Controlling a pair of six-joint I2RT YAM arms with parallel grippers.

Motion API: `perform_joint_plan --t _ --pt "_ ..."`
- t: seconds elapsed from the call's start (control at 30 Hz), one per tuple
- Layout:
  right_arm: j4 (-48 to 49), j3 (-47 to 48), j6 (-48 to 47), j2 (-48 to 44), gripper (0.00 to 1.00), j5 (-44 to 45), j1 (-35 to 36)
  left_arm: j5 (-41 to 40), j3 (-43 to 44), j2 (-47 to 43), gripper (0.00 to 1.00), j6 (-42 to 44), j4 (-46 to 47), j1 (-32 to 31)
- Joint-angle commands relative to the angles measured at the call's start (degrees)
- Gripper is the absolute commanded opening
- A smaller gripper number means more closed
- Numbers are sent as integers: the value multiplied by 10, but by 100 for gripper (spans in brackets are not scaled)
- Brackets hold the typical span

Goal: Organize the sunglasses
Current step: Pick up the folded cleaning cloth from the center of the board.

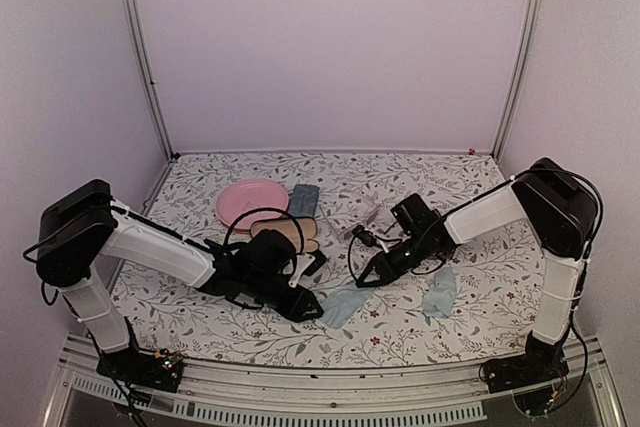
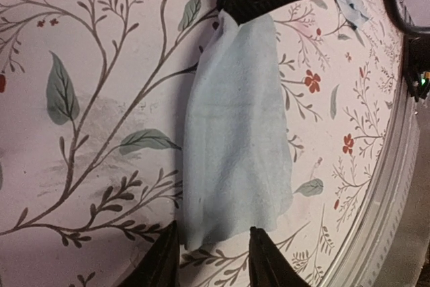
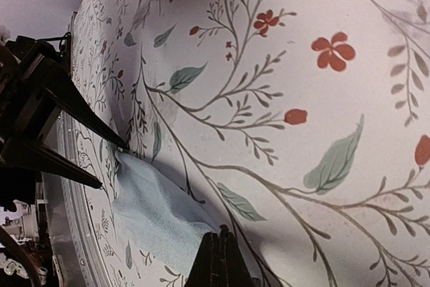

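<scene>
- L gripper (image 2: 213,263): low over the table (image 1: 450,182) at near centre. Fingers (image 2: 161,263) spread, one on each side of the cloth's near edge. Nothing gripped.
- Cloth (image 2: 235,139): light blue, lying mostly flat btwn the two grippers. One corner raised to the R gripper's tip.
- R gripper (image 3: 218,263): just beyond the cloth, angled down toward the L gripper. Fingers pressed together, pinching that cloth corner.
- 2nd cloth (image 1: 440,297): light blue, crumpled, on the table under the R forearm, well apart from the first.
- Pale sunglasses (image 1: 366,215): on the table at mid-depth, just beyond the R wrist, free of both grippers. Detail too small to confirm whether folded.
- Brown item (image 1: 285,231): oblong, tan-brown, beside the L wrist, partly crossed by a black cable. Could not tell if this was the 2nd pair.
- Pink plate (image 1: 250,202): beyond the brown item, left of centre.
- Grey case (image 1: 303,199): rectangular, touching or just beside the plate's R rim.
</scene>
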Motion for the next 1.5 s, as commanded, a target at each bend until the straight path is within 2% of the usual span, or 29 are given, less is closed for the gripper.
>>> perform_joint_plan --t 0.0,0.3,0.53,1.13,1.47 --pt "26 -27 52 -31 0 11 -10 -12 -1 18 38 12 -14 4" --pt "29 -46 68 -52 0 18 -12 -24 26 45 37 35 -23 12" --pt "28 -45 69 -52 0 20 -13 -17 29 55 28 35 -27 14" --pt "19 -34 67 -51 0 24 -14 -4 -5 32 19 22 -22 13" --pt "15 -25 63 -54 0 23 -14 -5 -2 22 9 23 -25 13"
